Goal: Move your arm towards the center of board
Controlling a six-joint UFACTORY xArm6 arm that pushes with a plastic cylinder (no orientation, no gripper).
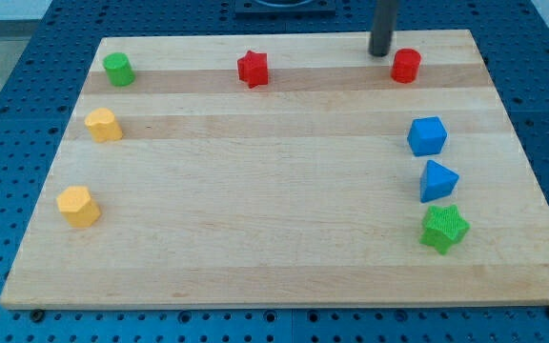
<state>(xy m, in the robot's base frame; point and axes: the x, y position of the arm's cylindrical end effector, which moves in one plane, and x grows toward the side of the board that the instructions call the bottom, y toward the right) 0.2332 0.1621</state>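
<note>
Near the worktop (284, 238) top edge sits our tip (380, 53), just left of the red cylinder (406, 66); red star (253, 69) farther left. No pincer on this rod, nothing held. Board centre lies below-left of the tip.

My tip (382, 52) stands at the board's (255, 248) top, just left of the red cylinder (406, 66).

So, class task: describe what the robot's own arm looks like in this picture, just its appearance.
Only the rod shows: a straight, smooth, dark grey cylinder, entering from the view's top. My tip is a plain blunt end, with no end effector, cables or markings visible. The rest of the arm is out of frame.
</note>
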